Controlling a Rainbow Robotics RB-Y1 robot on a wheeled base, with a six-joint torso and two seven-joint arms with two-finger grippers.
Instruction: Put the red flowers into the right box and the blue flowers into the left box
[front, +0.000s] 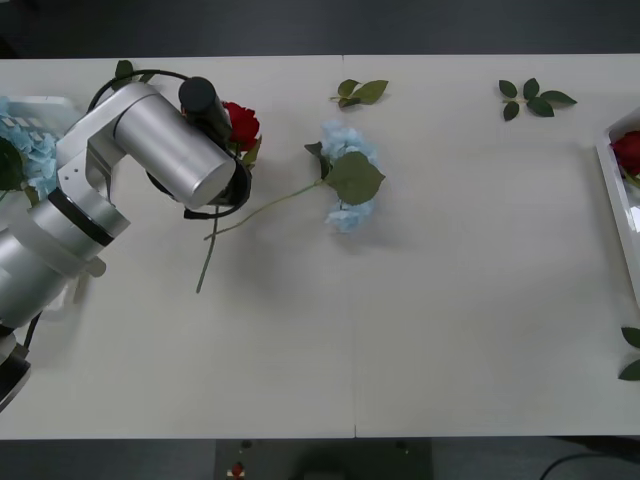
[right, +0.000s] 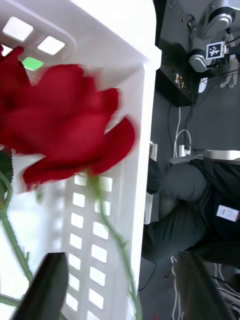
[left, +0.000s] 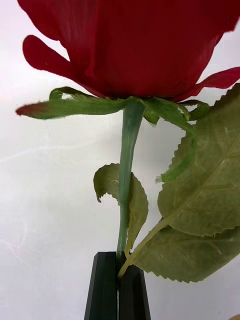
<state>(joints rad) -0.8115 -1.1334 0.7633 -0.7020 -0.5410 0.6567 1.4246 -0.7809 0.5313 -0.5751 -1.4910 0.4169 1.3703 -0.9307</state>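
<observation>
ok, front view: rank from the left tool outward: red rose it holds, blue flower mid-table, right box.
1. Red rose, stem clamped in the left tool, table's left.
2. Blue flower, lying mid-table, to its right.
3. Right box, at the far right edge.

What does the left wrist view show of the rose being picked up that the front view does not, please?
Left wrist view alone: the left gripper shut on the red rose's stem just below the head, beside its leaves. Front view alone: the blue flower lying on the table, the right box holding another rose, and the left box with blue flowers. Both: the same red rose.
</observation>
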